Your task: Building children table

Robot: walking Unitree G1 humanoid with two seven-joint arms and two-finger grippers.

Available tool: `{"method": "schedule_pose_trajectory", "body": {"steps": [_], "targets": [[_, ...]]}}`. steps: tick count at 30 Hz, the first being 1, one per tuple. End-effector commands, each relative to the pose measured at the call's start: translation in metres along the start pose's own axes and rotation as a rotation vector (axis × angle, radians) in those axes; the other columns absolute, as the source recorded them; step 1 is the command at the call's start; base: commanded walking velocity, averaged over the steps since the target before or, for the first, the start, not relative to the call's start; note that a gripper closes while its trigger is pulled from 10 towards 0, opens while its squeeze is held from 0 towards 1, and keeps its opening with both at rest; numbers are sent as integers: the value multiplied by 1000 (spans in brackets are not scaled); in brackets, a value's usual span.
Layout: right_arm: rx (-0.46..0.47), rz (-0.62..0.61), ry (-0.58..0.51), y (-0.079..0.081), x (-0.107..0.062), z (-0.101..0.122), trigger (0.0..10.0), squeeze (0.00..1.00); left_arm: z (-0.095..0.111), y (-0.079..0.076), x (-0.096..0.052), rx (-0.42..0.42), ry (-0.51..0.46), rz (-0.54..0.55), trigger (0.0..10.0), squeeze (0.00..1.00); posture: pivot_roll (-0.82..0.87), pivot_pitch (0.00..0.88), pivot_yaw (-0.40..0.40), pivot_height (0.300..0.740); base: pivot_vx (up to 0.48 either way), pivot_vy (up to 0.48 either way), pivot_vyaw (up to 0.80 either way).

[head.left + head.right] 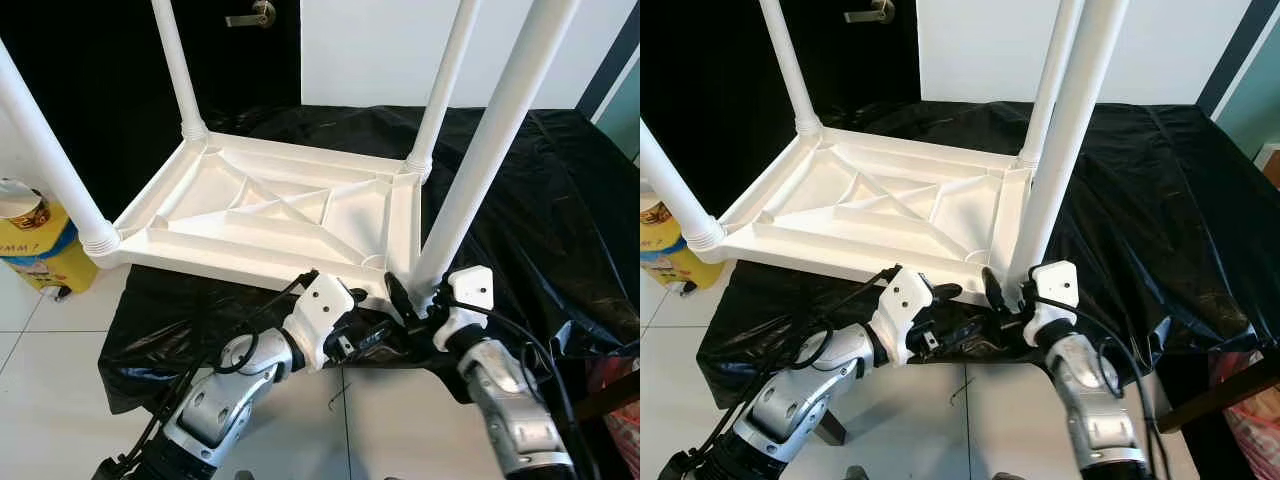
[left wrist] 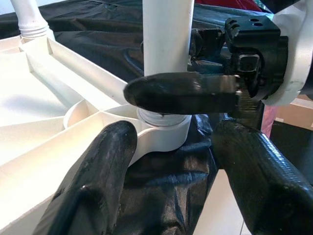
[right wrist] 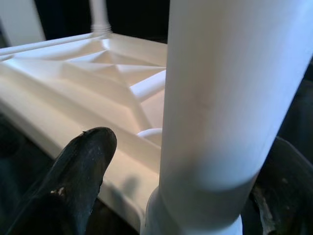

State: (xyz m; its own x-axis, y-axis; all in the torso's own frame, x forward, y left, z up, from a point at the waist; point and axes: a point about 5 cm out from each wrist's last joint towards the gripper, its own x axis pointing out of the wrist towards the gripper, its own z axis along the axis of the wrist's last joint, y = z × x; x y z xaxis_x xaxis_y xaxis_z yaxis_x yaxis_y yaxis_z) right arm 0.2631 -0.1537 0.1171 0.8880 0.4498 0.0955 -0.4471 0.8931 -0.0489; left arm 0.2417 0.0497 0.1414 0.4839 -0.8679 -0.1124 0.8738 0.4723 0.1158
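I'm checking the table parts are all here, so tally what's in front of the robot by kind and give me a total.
White table legs: 4, at near right, far right, far left and near left
Upside-down white tabletop: 1
Black sheet: 1
Yellow container: 1
Total: 7

Both eye views look forward and down from the robot's head onto the upturned white children table [image 1: 270,215], which fills the middle of the frame; the right eye view shows the same scene shifted a little to the left. The left wrist view looks along its own two black fingers [image 2: 98,181], very near the nearest leg [image 2: 166,44] at upper centre. The right wrist view is nearer still, with the same leg [image 3: 220,112] covering the right half of the frame.
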Motion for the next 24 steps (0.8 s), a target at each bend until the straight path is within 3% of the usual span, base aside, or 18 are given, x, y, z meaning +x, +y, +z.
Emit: {"method": "schedule_pose_trajectory", "body": {"steps": [1,5,14,15,18,19,20,24], "targets": [[-1,57,15,-8,0,-1,10000,0,1,-3,1,11,5,-63,10000,0,-32,11,-31,740,0,0,0],[-40,144,46,-18,8,1,10000,0,2,-2,1,15,4,-65,10000,0,-28,9,-27,740,0,0,0],[-77,251,85,-20,23,-1,10000,0,3,-1,2,23,2,-60,10000,0,-9,11,-32,740,0,0,0],[-83,260,91,-20,24,-2,8706,0,4,-1,2,24,1,-60,10000,0,-9,11,-32,740,0,0,0],[-92,265,104,-21,24,-5,8000,0,4,-1,2,25,1,-58,10000,0,-3,11,-35,740,0,0,0],[-96,273,115,-22,24,-8,4431,0,4,0,2,27,2,-52,10000,0,0,14,-38,740,0,0,0],[-98,279,122,-23,23,-10,0,0,4,1,2,28,3,-46,10000,0,2,15,-37,740,0,0,0],[-99,281,129,-26,23,-13,0,0,5,2,1,30,3,-38,10000,0,3,18,-35,740,0,0,0]]}}
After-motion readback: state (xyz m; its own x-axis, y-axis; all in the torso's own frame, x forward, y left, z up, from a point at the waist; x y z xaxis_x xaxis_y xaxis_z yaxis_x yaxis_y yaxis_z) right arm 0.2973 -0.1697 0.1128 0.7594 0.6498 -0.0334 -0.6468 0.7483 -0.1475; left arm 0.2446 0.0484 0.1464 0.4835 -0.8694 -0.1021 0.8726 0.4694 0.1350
